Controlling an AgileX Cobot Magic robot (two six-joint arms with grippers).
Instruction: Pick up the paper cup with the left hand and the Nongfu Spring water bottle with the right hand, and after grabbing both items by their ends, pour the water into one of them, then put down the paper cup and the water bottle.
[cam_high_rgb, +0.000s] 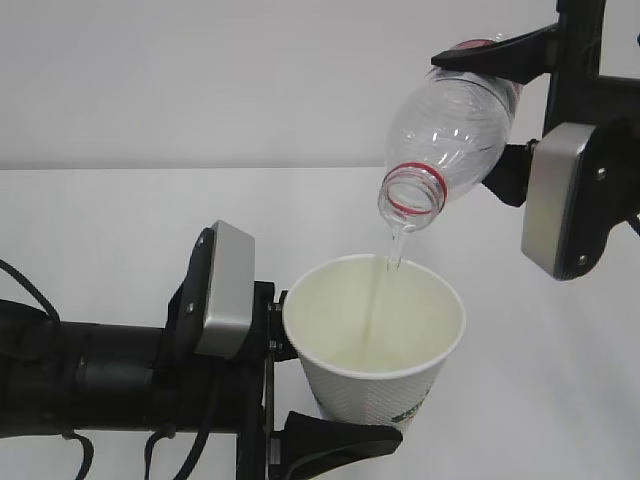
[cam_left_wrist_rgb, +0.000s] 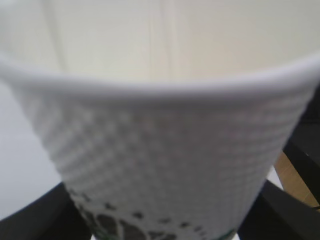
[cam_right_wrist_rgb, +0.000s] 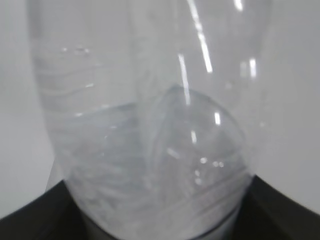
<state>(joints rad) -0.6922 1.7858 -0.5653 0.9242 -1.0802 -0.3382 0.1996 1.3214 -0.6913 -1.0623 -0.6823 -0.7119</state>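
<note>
The white paper cup (cam_high_rgb: 375, 345) stands upright in the air, low in the middle, with my left gripper (cam_high_rgb: 332, 400) shut on its lower part. In the left wrist view the paper cup (cam_left_wrist_rgb: 165, 145) fills the frame between black fingers (cam_left_wrist_rgb: 40, 215). The clear Nongfu Spring water bottle (cam_high_rgb: 455, 125) is tilted mouth-down above the cup, its red neck ring (cam_high_rgb: 412, 195) over the rim. A thin stream of water (cam_high_rgb: 393, 250) falls into the cup. My right gripper (cam_high_rgb: 475, 115) is shut on the bottle's rear end. The right wrist view looks along the bottle (cam_right_wrist_rgb: 150, 125), where water (cam_right_wrist_rgb: 125, 170) lies inside.
Below and behind both arms lies a white table (cam_high_rgb: 120, 220), with a pale wall behind it. My left arm (cam_high_rgb: 100, 370) and its cables fill the lower left corner. A strip of wood-coloured surface (cam_left_wrist_rgb: 296, 181) shows at the right of the left wrist view.
</note>
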